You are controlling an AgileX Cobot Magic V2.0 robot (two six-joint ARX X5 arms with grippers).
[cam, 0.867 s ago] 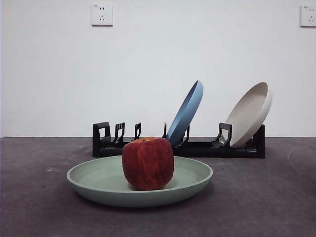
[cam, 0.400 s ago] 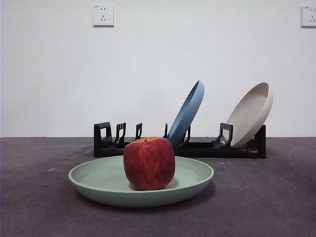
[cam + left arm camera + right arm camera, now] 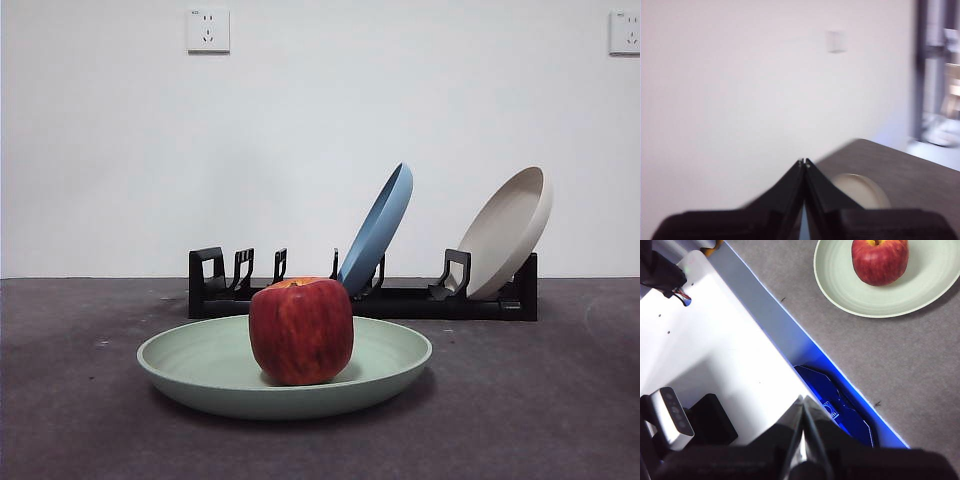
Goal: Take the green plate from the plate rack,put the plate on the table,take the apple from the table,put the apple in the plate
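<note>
We see the apple (image 3: 301,331) in the plate (image 3: 395,362); left gripper (image 3: 804,162) and right gripper (image 3: 802,399) closed, empty.

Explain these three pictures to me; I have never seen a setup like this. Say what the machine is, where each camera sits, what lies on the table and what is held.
This is a two-armed robot at a table. Each arm ends in a two-jawed tool.

The front view comes from a low camera looking across the table. It shows the apple sitting in the green plate, which lies flat on the table. Behind stands the plate rack, with a blue plate and a beige plate leaning in it.

The other two pictures come from cameras on the arms' wrists. The left tool is shut and points at the wall. The right tool is shut, pulled back over the table's edge. Neither holds anything.
</note>
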